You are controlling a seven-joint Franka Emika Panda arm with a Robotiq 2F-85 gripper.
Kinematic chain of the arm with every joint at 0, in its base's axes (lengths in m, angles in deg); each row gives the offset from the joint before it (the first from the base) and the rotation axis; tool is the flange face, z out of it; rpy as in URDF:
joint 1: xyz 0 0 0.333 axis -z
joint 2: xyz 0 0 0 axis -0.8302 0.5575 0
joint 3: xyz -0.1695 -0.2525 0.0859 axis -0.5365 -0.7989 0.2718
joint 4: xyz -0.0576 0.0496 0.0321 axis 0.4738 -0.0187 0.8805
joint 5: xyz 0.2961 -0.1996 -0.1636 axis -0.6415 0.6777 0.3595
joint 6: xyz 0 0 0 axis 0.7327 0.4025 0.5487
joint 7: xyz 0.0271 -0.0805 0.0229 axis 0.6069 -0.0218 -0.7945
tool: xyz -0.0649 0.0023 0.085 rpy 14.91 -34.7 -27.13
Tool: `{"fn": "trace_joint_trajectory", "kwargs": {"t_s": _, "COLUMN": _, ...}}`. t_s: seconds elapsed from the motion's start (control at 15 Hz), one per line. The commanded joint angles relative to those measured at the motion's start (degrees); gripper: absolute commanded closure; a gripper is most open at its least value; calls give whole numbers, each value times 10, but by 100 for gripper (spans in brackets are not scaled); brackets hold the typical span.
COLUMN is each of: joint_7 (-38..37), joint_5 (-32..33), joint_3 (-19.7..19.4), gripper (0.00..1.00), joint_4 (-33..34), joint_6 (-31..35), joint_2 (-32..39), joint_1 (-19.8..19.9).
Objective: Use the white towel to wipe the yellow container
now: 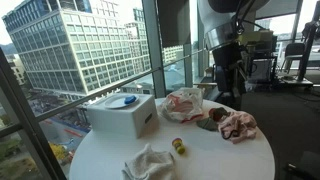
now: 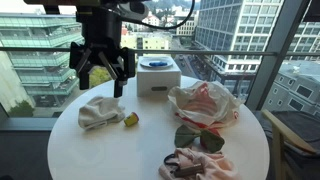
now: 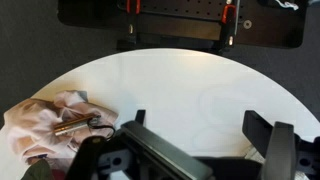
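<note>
The white towel [image 1: 148, 162] [image 2: 99, 112] lies crumpled on the round white table [image 1: 215, 158] [image 2: 150, 140]. The small yellow container [image 1: 178, 146] [image 2: 130, 119] lies on the table just beside the towel. My gripper [image 1: 226, 84] [image 2: 100, 78] [image 3: 200, 125] is open and empty, raised above the table and apart from both. The wrist view shows only bare table between the fingers; part of the towel shows behind a finger, and the yellow container is out of that view.
A white box with a small blue object on top stands near the window edge. A clear plastic bag [image 1: 184, 103] [image 2: 205, 102], a dark green item [image 2: 196, 138] and a pink cloth [image 1: 238, 125] [image 2: 195, 165] [image 3: 45, 125] lie on the table.
</note>
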Motion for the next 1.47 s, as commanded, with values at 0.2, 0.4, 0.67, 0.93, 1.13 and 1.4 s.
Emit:
{"fn": "trace_joint_trajectory", "kwargs": {"t_s": 0.2, "joint_7": 0, "joint_5": 0, "joint_3": 0, "gripper": 0, "joint_4": 5, "joint_6": -1, "joint_2": 0, "joint_1": 0}}
{"fn": "trace_joint_trajectory", "kwargs": {"t_s": 0.4, "joint_7": 0, "joint_5": 0, "joint_3": 0, "gripper": 0, "joint_4": 5, "joint_6": -1, "joint_2": 0, "joint_1": 0}}
{"fn": "trace_joint_trajectory", "kwargs": {"t_s": 0.67, "joint_7": -6, "joint_5": -10, "joint_3": -1, "gripper": 0, "joint_4": 7, "joint_6": 8, "joint_2": 9, "joint_1": 0}}
{"fn": "trace_joint_trajectory", "kwargs": {"t_s": 0.93, "joint_7": -8, "joint_5": -49, "joint_3": 0, "gripper": 0, "joint_4": 23, "joint_6": 40, "joint_2": 84, "joint_1": -7}}
{"fn": "trace_joint_trajectory", "kwargs": {"t_s": 1.13, "joint_7": -23, "joint_5": -61, "joint_3": 19, "gripper": 0, "joint_4": 42, "joint_6": 82, "joint_2": 145, "joint_1": -18}}
{"fn": "trace_joint_trajectory", "kwargs": {"t_s": 1.4, "joint_7": -49, "joint_5": -53, "joint_3": 49, "gripper": 0, "joint_4": 92, "joint_6": 119, "joint_2": 218, "joint_1": -41}}
